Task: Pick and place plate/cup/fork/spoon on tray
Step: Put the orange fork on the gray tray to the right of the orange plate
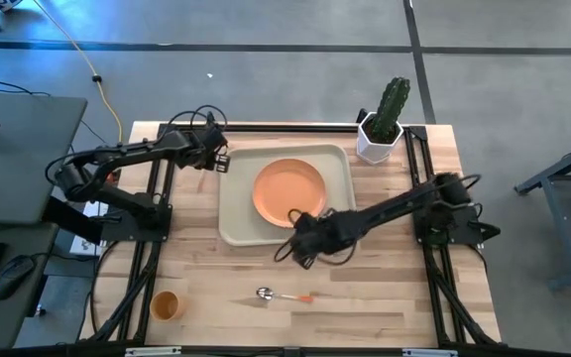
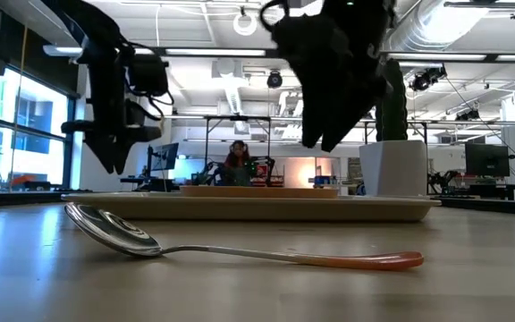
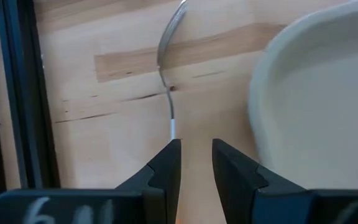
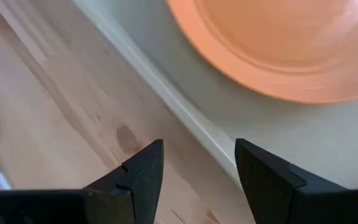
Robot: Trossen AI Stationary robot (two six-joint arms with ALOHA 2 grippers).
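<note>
The cream tray lies mid-table with the orange plate resting flat in it. The spoon lies on the table near the front edge, and it also shows in the low view. The orange cup stands at the front left. A thin metal utensil stem, the fork, lies on the wood beside the tray's far left corner. Its head runs out of the picture. My left gripper hovers over its handle end, fingers narrowly open with nothing between them. My right gripper is open and empty over the tray's near rim.
A white pot with a green cactus stands at the far right corner of the table. Dark frame rails run along the table's left and right sides. Bare wood lies between the tray and the front edge.
</note>
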